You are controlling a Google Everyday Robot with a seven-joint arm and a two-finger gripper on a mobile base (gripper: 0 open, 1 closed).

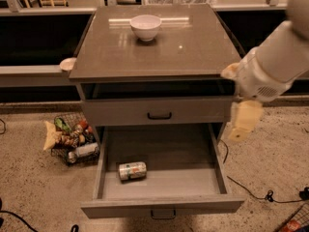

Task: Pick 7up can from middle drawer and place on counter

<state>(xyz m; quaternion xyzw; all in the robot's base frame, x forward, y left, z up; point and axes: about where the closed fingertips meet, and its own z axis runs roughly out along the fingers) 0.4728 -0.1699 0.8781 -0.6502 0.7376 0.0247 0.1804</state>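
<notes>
While the can (132, 170) is left in the drawer (164, 206), the gripper (244, 123) is held at the can's two o'clock; jaws open.

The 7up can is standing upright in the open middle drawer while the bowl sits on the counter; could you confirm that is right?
Not quite: the camera view shows the can lying on its side, not upright, in the open drawer. The bowl does sit on the counter. The tool hangs by the cabinet's right side, apart from the can.
</notes>
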